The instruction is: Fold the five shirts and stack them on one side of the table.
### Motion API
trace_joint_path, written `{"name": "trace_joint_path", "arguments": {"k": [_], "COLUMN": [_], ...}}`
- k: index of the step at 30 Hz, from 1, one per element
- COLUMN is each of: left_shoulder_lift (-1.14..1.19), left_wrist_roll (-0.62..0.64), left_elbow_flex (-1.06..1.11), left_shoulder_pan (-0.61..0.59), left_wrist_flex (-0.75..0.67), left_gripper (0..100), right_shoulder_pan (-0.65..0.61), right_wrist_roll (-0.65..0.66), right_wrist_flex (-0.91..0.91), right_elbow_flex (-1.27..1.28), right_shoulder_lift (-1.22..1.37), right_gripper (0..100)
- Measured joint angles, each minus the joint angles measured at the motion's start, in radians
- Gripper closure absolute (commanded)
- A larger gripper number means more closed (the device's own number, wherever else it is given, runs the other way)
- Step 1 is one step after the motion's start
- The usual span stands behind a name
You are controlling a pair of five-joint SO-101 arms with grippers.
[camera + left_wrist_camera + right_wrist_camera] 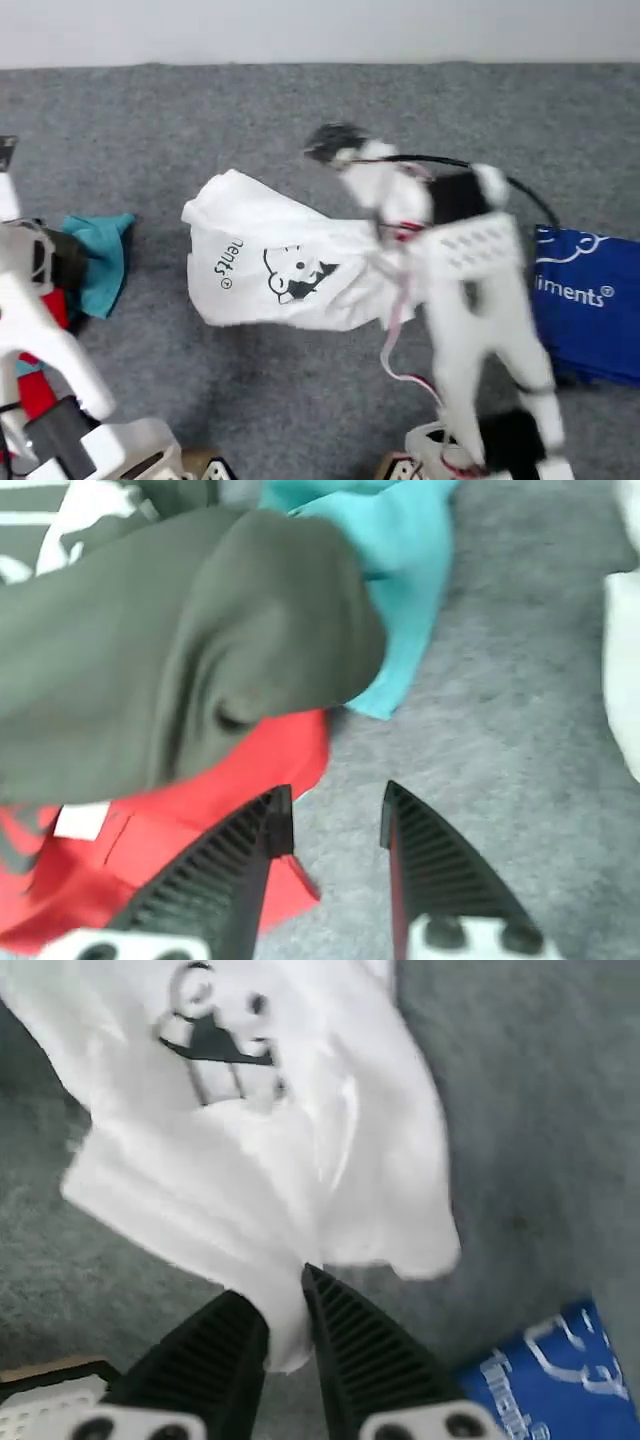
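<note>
white shirt (270, 265) crumpled at centre of grey table (300, 120), right arm (470, 250) over its edge nearer blue shirt (590, 300); teal shirt (100, 260), red shirt (40, 390) opposite, by left arm (40, 330)

Left pincer (335, 798) parted, right pincer (280, 1295) clamped

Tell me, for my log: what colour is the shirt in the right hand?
White shirt, black print; high view shows it best.

A white shirt (270, 265) is lying crumpled centre-frame, blue shirt (590, 305) far right; teal shirt (100, 262), red shirt (170, 855), grey shirt (150, 640) are bunching left.
</note>
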Motion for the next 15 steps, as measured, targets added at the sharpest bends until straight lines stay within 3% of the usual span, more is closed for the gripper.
{"name": "trace_joint_path", "arguments": {"k": [10, 15], "left_shoulder_lift": [0.000, 0.003], "left_wrist_roll": [0.000, 0.000], "left_elbow_flex": [0.003, 0.006], "left_shoulder_pan": [0.203, 0.348], "left_wrist_flex": [0.000, 0.000], "left_gripper": [85, 85], "right_shoulder_pan": [0.534, 0.647], "right_wrist_roll": [0.224, 0.270], "right_wrist_flex": [0.000, 0.000], "right_elbow_flex": [0.046, 0.081], "right_shoulder_lift": [-0.221, -0.221], "right_gripper": [98.8, 98.8]}}
